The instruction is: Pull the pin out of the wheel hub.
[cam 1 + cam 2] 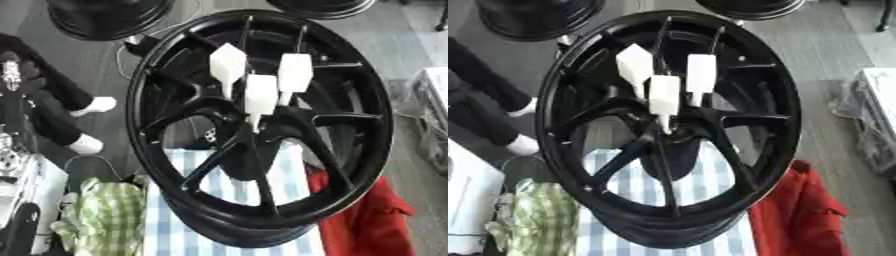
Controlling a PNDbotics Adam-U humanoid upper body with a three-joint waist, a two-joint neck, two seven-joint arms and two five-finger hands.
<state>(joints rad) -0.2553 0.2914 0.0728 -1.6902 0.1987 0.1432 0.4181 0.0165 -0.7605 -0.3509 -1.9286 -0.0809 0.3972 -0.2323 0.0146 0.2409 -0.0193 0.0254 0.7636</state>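
Nothing is done yet, as far as I can judge. The big black spoked metal wheel hub [259,125] stands tilted on the blue-and-white checked cloth [229,187] over my desk, a green checked cloth [109,212] to its left and a red cloth [359,215] to its right. Three white plastic pins [260,97] still sit in the centre, wide heads outward — none drawn. Only a blurred bit of my left hand shows, at the left edge of the left view, so I cannot tell how my fingers stand. Reaching, pinching and pulling are all left.
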